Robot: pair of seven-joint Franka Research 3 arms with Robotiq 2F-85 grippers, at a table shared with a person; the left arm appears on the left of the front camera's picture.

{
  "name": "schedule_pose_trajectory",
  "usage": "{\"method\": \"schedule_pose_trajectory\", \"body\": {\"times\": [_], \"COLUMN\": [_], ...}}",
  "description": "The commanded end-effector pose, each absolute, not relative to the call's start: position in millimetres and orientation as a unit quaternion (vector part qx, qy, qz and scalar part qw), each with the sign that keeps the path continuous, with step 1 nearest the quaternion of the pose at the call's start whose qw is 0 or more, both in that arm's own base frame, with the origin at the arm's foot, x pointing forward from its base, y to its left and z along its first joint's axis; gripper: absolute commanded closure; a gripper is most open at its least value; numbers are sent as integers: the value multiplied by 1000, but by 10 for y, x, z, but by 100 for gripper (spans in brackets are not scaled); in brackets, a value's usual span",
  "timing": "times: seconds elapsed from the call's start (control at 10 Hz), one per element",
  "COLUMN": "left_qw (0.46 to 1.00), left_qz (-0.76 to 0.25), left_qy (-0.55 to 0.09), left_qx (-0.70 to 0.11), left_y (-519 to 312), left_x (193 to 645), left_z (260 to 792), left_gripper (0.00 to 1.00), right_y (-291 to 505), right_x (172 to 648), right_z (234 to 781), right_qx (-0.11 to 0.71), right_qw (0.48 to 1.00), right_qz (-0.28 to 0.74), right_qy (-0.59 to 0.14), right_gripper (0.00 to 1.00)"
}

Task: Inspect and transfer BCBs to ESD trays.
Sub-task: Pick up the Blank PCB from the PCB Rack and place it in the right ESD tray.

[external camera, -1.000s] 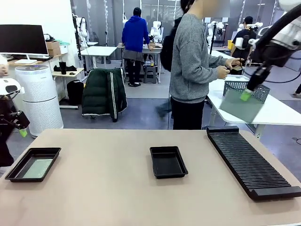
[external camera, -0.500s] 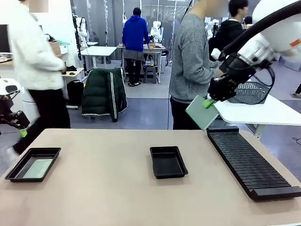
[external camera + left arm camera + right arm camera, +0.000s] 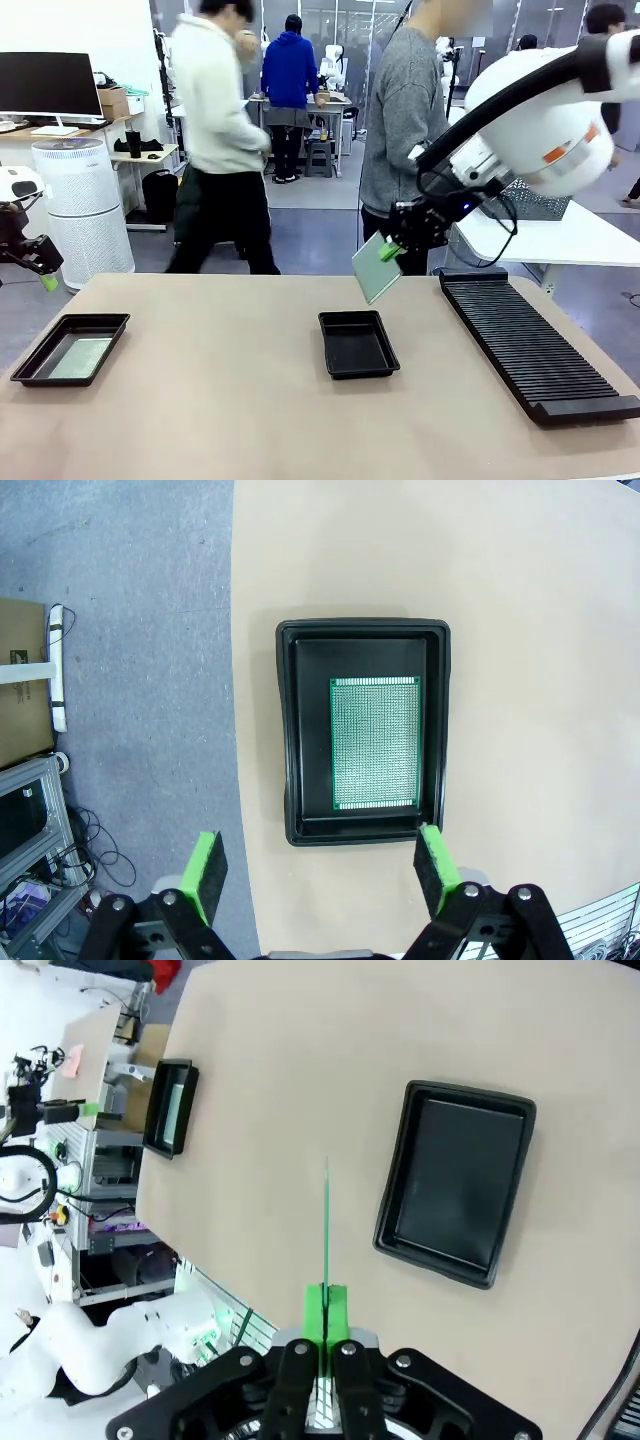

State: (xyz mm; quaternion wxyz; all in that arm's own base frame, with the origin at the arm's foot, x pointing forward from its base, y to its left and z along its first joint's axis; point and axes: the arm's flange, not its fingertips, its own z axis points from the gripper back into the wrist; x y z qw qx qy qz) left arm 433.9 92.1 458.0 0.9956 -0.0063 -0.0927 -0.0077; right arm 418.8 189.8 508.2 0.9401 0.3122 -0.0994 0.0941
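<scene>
In the front view, the right gripper [image 3: 390, 250] is pinching the held board [image 3: 374, 268] by its top edge at centre right, tilted, just above and behind the empty middle tray [image 3: 357, 343]. With such a narrow grip the board could be swinging or slipping as it comes down, and a low corner could be catching the tray's rim. The left gripper [image 3: 45, 277] is hanging at the left edge above the left tray [image 3: 30, 362], where the laid board [image 3: 82, 357] is lying flat. In the left wrist view, the left gripper [image 3: 320, 870] is standing wide and empty over that tray [image 3: 290, 730], with the laid board [image 3: 375, 742] on its floor. In the right wrist view, the right gripper [image 3: 325, 1312] is clamping the held board [image 3: 326, 1215] edge-on, beside the middle tray [image 3: 395, 1200] rather than over it, so a release here could be dropping it on the table. Compared with a second ago, the right gripper and its board are sitting lower and farther left, away from the upper right; the left gripper is staying put.
</scene>
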Motion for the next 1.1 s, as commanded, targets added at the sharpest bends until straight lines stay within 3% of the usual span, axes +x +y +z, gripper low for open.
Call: {"method": "schedule_pose_trajectory", "body": {"times": [0.0, 1.0], "left_qw": [995, 995], "left_qz": [-6, -6], "left_qy": [-99, -99], "left_qx": [-5, -5], "left_y": [933, 933], "left_x": [4331, 4331], "left_z": [4545, 4545], "left_gripper": [0, 0], "right_y": [2010, 2188], "right_x": [4283, 4709], "right_z": [4785, 3866], "right_qx": [334, 328], "right_qw": [936, 942], "right_qz": [60, 40], "right_qy": [-98, -64], "right_gripper": [98, 98]}}
